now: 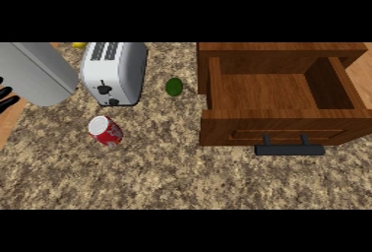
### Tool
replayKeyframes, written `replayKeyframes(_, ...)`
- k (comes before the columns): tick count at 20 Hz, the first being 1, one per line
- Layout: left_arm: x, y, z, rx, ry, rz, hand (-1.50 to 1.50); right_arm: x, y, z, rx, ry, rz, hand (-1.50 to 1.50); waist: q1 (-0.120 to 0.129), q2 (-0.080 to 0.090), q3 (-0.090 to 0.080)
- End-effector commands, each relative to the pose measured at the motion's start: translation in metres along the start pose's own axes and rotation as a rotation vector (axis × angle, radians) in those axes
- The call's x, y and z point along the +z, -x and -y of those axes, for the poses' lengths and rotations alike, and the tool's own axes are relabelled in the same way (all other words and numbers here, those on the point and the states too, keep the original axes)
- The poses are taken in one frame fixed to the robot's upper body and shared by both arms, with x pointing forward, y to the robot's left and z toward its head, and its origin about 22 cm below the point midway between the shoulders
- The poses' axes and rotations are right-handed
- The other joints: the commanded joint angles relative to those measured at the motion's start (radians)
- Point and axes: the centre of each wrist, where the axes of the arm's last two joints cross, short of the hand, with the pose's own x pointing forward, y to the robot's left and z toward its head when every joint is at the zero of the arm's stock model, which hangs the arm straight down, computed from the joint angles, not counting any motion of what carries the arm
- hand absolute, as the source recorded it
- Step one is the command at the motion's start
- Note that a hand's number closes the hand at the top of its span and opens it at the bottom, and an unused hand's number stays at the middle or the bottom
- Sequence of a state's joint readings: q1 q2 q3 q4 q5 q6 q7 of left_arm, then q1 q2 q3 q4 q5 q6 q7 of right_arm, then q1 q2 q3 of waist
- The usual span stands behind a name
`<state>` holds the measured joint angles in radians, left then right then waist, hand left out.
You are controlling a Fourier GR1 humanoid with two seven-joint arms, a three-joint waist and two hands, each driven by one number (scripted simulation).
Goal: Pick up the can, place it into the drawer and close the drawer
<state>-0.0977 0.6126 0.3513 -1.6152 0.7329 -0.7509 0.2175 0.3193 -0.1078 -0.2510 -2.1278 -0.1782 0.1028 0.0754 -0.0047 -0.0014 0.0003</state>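
**Fingers off the can, nothing done yet**

Fingers (7, 96) of the left hand (6, 101) show only as dark tips at the left edge, cut off by the frame; can't tell if they're spread or curled, and nothing visible in them. Right hand isn't in view at all.

Can (106, 131) sits on the counter (181, 182), just in front of the toaster (114, 72), well apart from the drawer (280, 93). Drawer is pulled open, nothing inside it as far as I can see, handle (290, 148) facing the robot.

Judgement: all three steps remain: grasp, place, close.

Hard to read: grey object (33, 74) covers the top-left corner. Green round thing (174, 87) between toaster and drawer, and a yellow bit (79, 45) behind the toaster, both unidentifiable.
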Motion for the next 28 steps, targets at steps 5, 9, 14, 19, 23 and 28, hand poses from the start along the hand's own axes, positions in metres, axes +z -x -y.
replayKeyframes(5,-0.009,-0.001,-0.017,0.16,-0.061,-0.055,-1.5,0.0,-0.001,0.021,-0.007,-0.001,-0.012,-1.5,-0.001,0.001,0.0)
replayKeyframes(9,-0.018,0.006,-0.01,0.22,-0.033,-0.071,-1.5,0.018,0.006,0.045,0.007,0.009,-0.001,-1.5,-0.003,0.0,0.0)
replayKeyframes(14,-0.027,0.016,-0.008,0.272,-0.024,-0.111,-1.5,0.019,0.003,0.057,-0.007,-0.001,0.004,-1.5,-0.003,0.001,0.0)
replayKeyframes(19,-0.028,0.047,0.007,0.293,-0.021,-0.149,-1.5,0.028,-0.01,0.056,-0.002,-0.012,0.004,-1.5,-0.002,0.001,0.0)
replayKeyframes(23,-0.053,0.058,0.016,0.288,-0.043,-0.137,-1.5,0.04,0.002,0.06,-0.013,-0.003,-0.008,-1.5,-0.006,0.002,0.0)
replayKeyframes(28,-0.053,0.082,0.013,0.276,-0.057,-0.177,-1.5,0.032,-0.013,0.054,-0.021,-0.006,0.001,-1.5,-0.004,0.002,-0.001)
